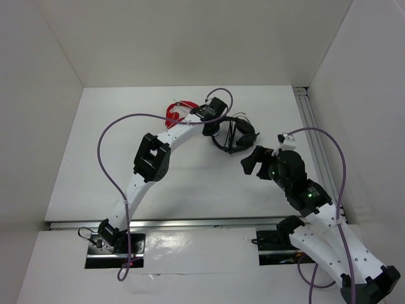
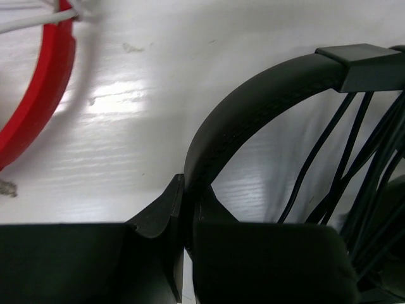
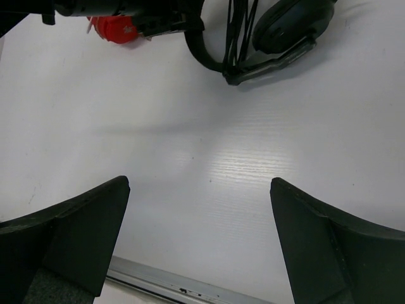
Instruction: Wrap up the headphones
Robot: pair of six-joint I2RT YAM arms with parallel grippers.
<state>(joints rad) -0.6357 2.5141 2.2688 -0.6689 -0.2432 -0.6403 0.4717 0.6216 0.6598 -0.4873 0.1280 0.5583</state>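
**Much of the headphones out of sight**

From above, the left arm covers the left fingers and whatever of the headphones (image 1: 237, 136) lies under them. The mic and cable there are too small to trace.

At the left wrist, the headband (image 2: 253, 101) drops between the blurred left fingers (image 2: 266, 263) and is lost behind them. The bottom edge cuts off both fingers. Right of them, blurred cable strands (image 2: 342, 158) run off the frame. Left of them, the red pair (image 2: 44, 82) shows as one arc, cut by the edge.

Far ahead of the right fingers (image 3: 69, 240), the top edge crops the headphones. The left arm hides most of the red pair.
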